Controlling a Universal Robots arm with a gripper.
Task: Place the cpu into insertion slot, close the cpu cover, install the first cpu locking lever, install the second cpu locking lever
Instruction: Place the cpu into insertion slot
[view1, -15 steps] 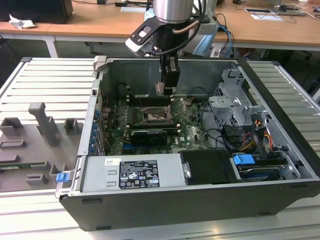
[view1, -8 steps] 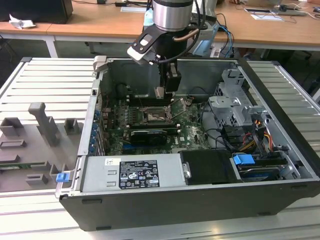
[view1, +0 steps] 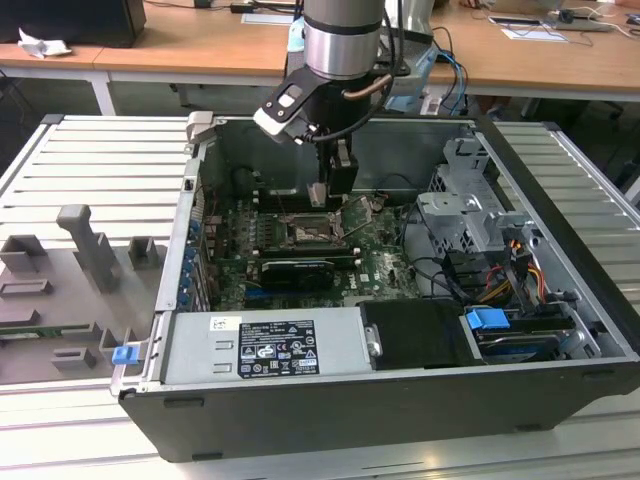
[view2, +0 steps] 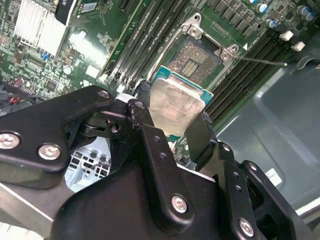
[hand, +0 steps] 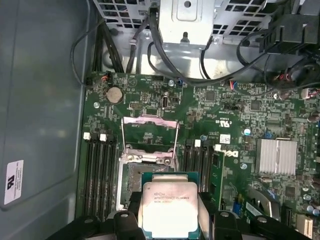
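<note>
My end effector (hand: 170, 222) is clamped on the cpu (hand: 170, 207). One black finger (view2: 142, 102) presses on one edge of the chip and the other finger presses on the opposite edge, so its silvery-grey top faces up between them in both wrist views. I hold the cpu (view2: 175, 102) in the air inside the open computer case (view1: 400, 400), and it is not seated.

The socket (hand: 142, 175) lies just under and beside it on the green board (hand: 225, 110). In the first wrist view the chip overlaps one edge of the socket. In the second wrist view the socket (view2: 197, 55) shows its bare field of contacts just past the chip. The cpu cover (hand: 150, 120), a thin metal frame with an open middle, is swung back off the socket and stands open on its right side in the exterior view.

Rows of black memory slots (hand: 100, 170) run along both sides of the socket. A ribbed silver heatsink (hand: 276, 156) and a round coin battery (hand: 114, 94) also sit on the board.

In the exterior view my end effector (view1: 335, 185) hangs over the board close to the socket (view1: 305, 228). A long black card (view1: 292, 272) lies just nearer the camera. The case rests on a slatted metal worktop (view1: 90, 160), with grey fixtures (view1: 90, 245) on the exterior view's left.
</note>
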